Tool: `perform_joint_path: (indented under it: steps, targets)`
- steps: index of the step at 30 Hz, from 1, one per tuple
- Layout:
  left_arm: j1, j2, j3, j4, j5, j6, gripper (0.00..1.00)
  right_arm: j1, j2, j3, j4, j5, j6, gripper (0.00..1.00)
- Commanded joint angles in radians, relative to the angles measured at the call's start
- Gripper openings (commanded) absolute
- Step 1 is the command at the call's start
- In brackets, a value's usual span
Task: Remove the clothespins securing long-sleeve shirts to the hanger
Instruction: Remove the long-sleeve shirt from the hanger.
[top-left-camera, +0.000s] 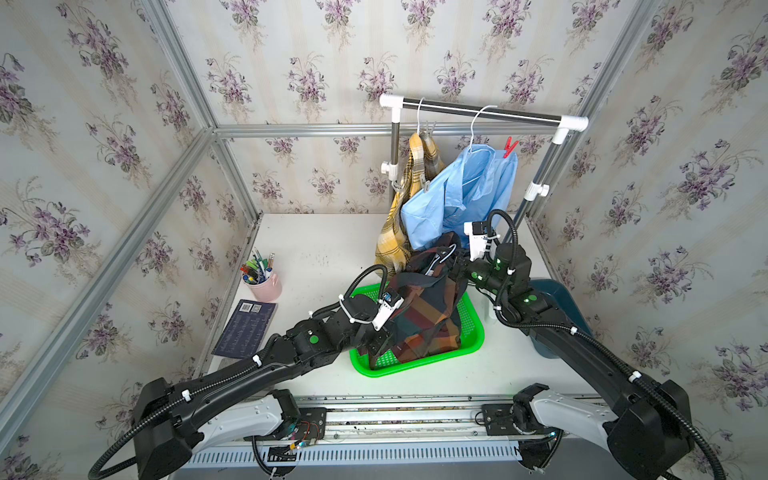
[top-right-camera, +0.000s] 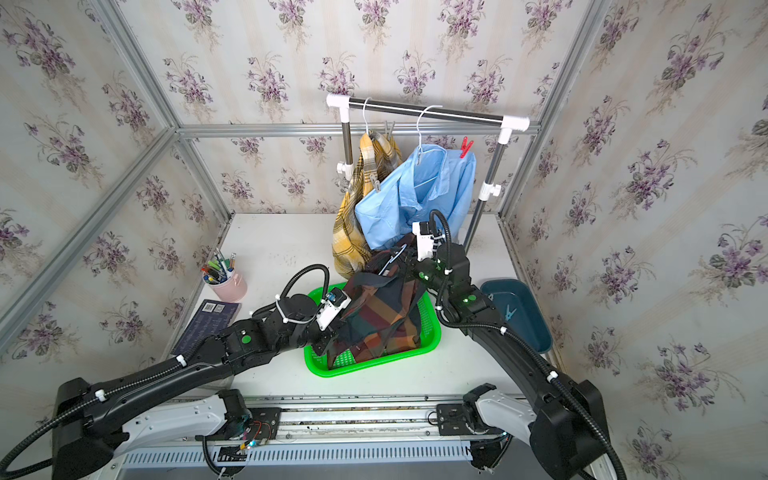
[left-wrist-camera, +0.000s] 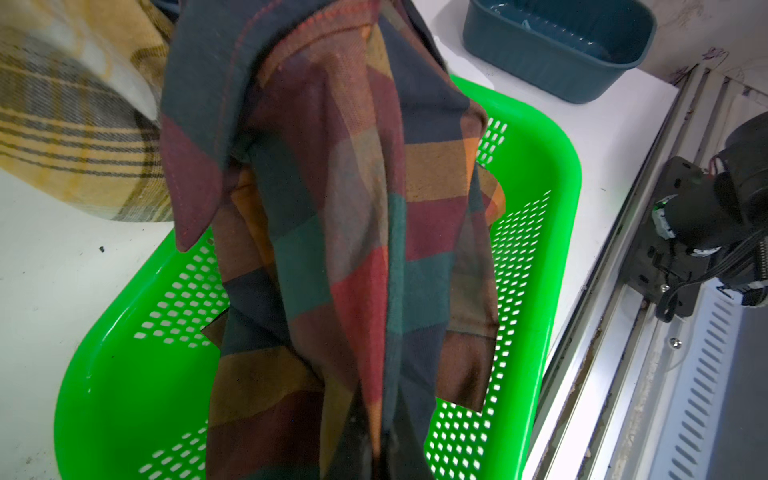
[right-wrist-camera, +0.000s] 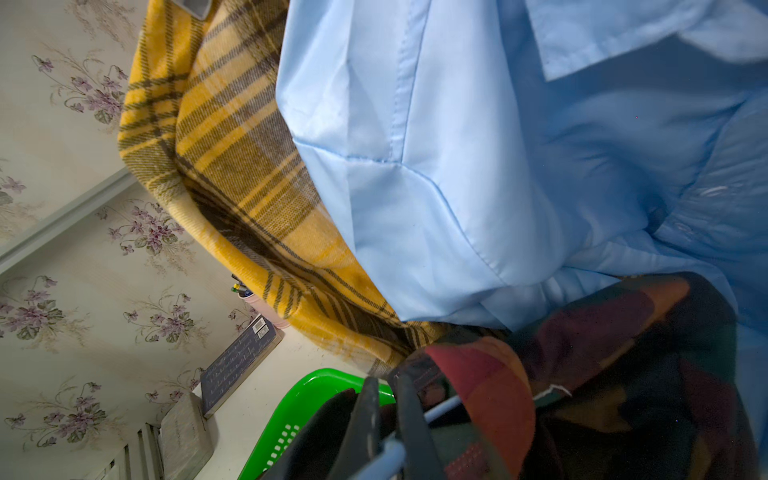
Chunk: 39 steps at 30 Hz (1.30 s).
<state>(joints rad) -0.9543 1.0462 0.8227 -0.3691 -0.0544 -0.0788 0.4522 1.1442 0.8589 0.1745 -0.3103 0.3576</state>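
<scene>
While the dark check shirt (top-left-camera: 428, 316) hangs lengthwise-vertical over the green basket (top-left-camera: 471, 322), the right gripper (right-wrist-camera: 385, 386) is clamped on its hanger (right-wrist-camera: 442, 407). The left gripper (top-left-camera: 377, 347) is clenched, jaws buried in cloth. The red clothespin (top-left-camera: 509, 147) stands handles-up on the blue shirt (top-left-camera: 457, 195).

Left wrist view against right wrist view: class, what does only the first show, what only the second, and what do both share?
Only left wrist: the dark blue tub. Only right wrist: the light blue shirt, a book, and the right gripper shut on a white hanger. Both: dark check shirt, yellow plaid shirt, green basket.
</scene>
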Motion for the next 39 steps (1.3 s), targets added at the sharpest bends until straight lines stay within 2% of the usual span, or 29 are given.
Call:
perform_joint_path:
  steps: [1,4,6,10,18,23,26,28,30,32,34,39]
  targets:
    - [0.002,-0.016,0.009,-0.004,0.032,0.002,0.09,0.001,0.046,0.074,-0.032,0.062,0.014,0.00]
    - [0.000,-0.038,0.006,-0.038,0.054,0.009,0.15,0.001,0.103,0.147,-0.083,0.164,0.004,0.00]
    - [0.001,-0.053,0.000,-0.054,0.045,0.010,0.12,0.000,0.137,0.190,-0.104,0.230,-0.003,0.00]
    - [0.000,-0.086,-0.006,-0.083,0.054,0.002,0.00,0.000,0.202,0.272,-0.148,0.352,-0.008,0.00]
    - [-0.004,-0.128,-0.041,-0.119,0.055,-0.018,0.00,0.001,0.300,0.367,-0.194,0.551,0.020,0.00]
    - [-0.004,-0.151,-0.057,-0.129,0.035,-0.029,0.01,0.001,0.304,0.383,-0.197,0.604,0.024,0.00]
    - [-0.004,-0.135,-0.045,-0.128,0.036,-0.025,0.25,0.012,0.275,0.375,-0.200,0.605,0.017,0.00]
    - [-0.004,-0.124,-0.025,-0.124,0.046,-0.022,0.37,0.024,0.244,0.345,-0.176,0.602,-0.001,0.00]
    - [-0.004,-0.132,-0.005,-0.112,0.054,-0.016,0.61,0.026,0.210,0.310,-0.168,0.593,-0.013,0.00]
    - [-0.004,-0.162,0.008,-0.097,0.059,-0.013,0.74,0.026,0.185,0.284,-0.171,0.578,-0.019,0.00]
    - [-0.004,-0.179,0.010,-0.082,0.022,-0.013,0.80,0.026,0.154,0.259,-0.166,0.554,-0.018,0.00]
    - [0.003,-0.119,0.030,-0.082,-0.068,0.020,0.84,0.027,0.086,0.237,-0.183,0.540,-0.006,0.00]
